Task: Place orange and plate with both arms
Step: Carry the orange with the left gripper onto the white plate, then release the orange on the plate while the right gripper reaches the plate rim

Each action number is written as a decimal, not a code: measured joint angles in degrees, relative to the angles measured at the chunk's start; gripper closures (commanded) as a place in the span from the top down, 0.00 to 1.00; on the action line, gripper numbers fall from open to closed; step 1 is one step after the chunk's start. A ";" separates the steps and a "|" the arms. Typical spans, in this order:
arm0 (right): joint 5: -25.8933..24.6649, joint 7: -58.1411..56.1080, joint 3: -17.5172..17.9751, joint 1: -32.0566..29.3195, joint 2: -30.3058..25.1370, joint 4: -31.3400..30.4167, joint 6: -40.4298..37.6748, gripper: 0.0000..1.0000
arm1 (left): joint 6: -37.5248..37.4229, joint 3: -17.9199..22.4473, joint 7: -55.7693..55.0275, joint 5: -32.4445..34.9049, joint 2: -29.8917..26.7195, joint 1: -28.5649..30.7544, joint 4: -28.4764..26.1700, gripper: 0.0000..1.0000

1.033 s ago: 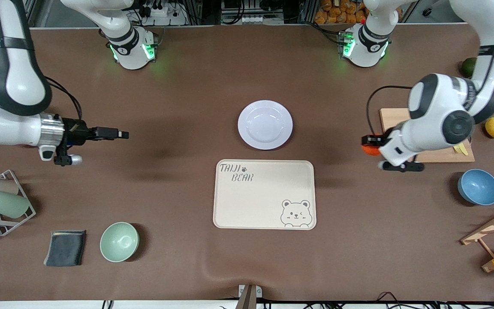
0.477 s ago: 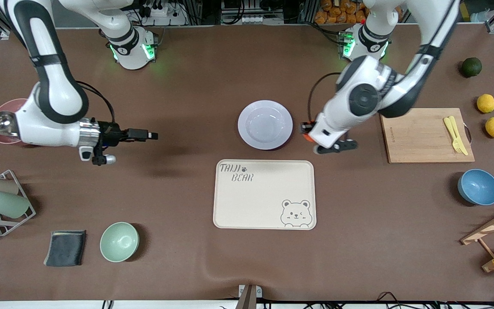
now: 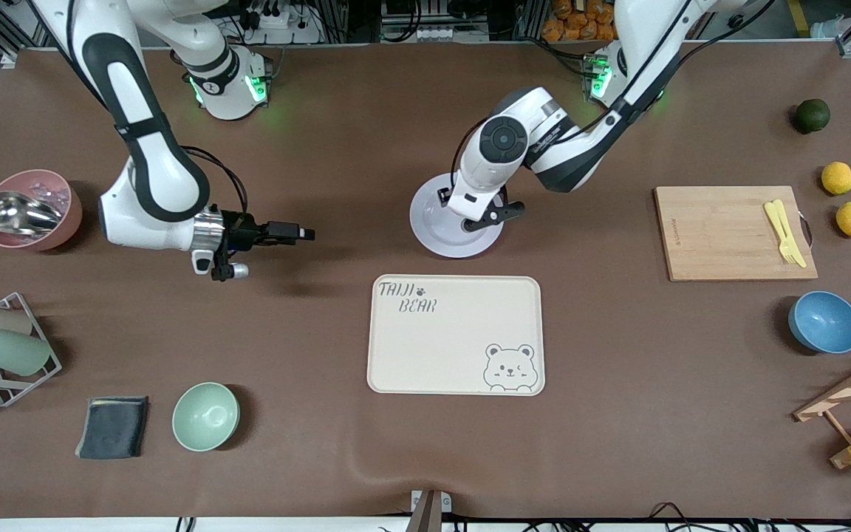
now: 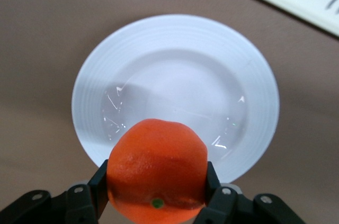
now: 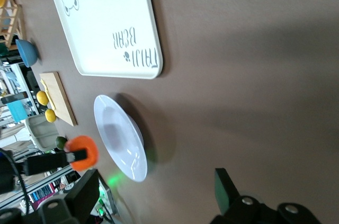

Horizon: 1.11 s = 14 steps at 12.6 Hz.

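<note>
The orange (image 4: 157,155) sits clamped between the fingers of my left gripper (image 4: 156,180), which hangs over the pale lavender-white plate (image 4: 254,75). In the front view the left gripper (image 3: 446,196) is above the plate (image 3: 433,238), and the arm hides the orange there. The right wrist view shows the orange (image 5: 83,152) held just above the plate (image 5: 119,136). My right gripper (image 3: 306,234) hovers above bare table toward the right arm's end, level with the plate. It stands open with nothing between its fingers (image 5: 85,192).
The cream bear tray (image 3: 455,334) lies nearer the front camera than the plate. A cutting board (image 3: 721,233) with a yellow fork, two lemons (image 3: 837,178), a dark green fruit (image 3: 812,115) and a blue bowl (image 3: 824,321) are at the left arm's end. A green bowl (image 3: 205,416), a pink bowl (image 3: 30,209) and a cup rack are at the right arm's end.
My left arm has carried the orange from beside the cutting board to over the plate. My right arm has moved across the table toward the plate, still open.
</note>
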 measured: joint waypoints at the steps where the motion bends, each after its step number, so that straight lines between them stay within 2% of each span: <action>1: 2.28 -1.92 0.01 0.91 1.02 -0.23 0.95 0.93 | 0.90 0.25 -0.03 0.31 1.81 -0.12 -0.03 0.00; 3: 5.72 -3.62 0.01 3.69 2.73 -0.32 3.81 0.87 | 2.93 2.10 -0.20 1.49 4.76 -1.54 0.01 0.03; 4: 7.25 -3.68 0.02 5.37 3.14 -0.32 5.32 0.87 | 4.47 3.16 -0.37 1.65 5.80 -2.65 0.11 0.17; 5: 8.80 -3.69 0.03 6.97 3.24 -0.32 6.26 0.87 | 6.37 3.94 -0.76 1.70 6.73 -3.76 0.18 0.45; 6: 10.15 -3.69 0.04 8.21 3.24 -0.32 6.96 0.87 | 7.71 4.54 -1.03 2.04 7.46 -4.64 0.22 0.99; 11: 16.03 -6.33 0.03 12.16 3.93 -0.33 9.57 0.87 | 8.75 5.74 -1.69 5.26 8.02 -4.49 1.58 1.00; 12: 16.91 -7.19 0.03 12.59 4.23 -0.34 9.58 0.86 | 8.59 5.77 -1.69 5.45 6.69 -3.86 2.38 1.00; 14: 19.03 -8.01 0.03 13.53 4.48 -0.39 9.57 0.78 | 5.32 5.75 -1.69 5.54 1.20 -1.52 3.90 1.00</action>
